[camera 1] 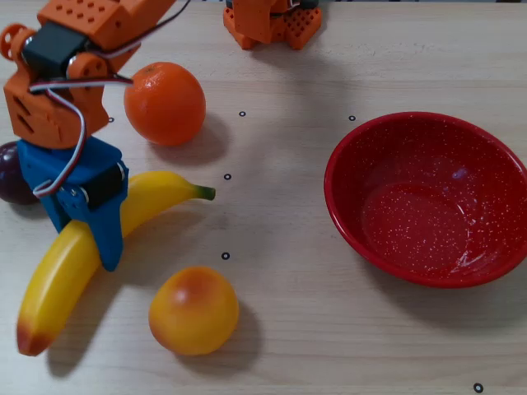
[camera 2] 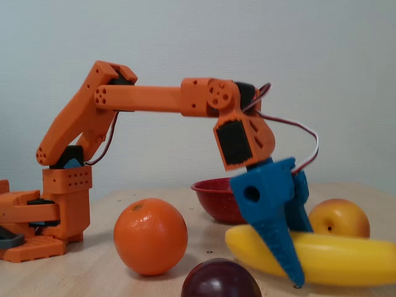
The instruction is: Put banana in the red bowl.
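Now, in the overhead view you have the gripper closed across the middle of the banana, one blue finger on each side of the fruit. The banana runs diagonally at the left of the table, green stem toward the centre, orange-red end near the lower left corner. An orange sits just above the stem end, a peach-coloured fruit lies below the banana, and a dark plum peeks out at the left edge beside the arm. The red bowl stands well apart at the right, with nothing in it.

In the fixed view you see the gripper clamped on the banana, whose underside appears clear of the tabletop, though you cannot be sure. The red bowl sits behind the arm, the orange to the left, the plum in front.
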You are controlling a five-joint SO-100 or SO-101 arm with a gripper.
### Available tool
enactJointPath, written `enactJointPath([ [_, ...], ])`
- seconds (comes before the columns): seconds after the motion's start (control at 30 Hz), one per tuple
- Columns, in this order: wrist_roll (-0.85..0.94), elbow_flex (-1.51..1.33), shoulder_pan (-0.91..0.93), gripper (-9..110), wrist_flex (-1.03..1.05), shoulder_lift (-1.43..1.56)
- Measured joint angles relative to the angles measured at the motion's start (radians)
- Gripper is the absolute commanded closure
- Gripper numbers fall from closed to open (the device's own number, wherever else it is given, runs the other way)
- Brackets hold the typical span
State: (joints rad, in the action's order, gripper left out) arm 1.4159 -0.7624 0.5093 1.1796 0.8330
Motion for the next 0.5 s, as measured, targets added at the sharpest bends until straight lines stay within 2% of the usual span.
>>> enactJointPath([
  [0.5, -0.037, -0.232, -0.044, 102, -0.002, 0.256],
])
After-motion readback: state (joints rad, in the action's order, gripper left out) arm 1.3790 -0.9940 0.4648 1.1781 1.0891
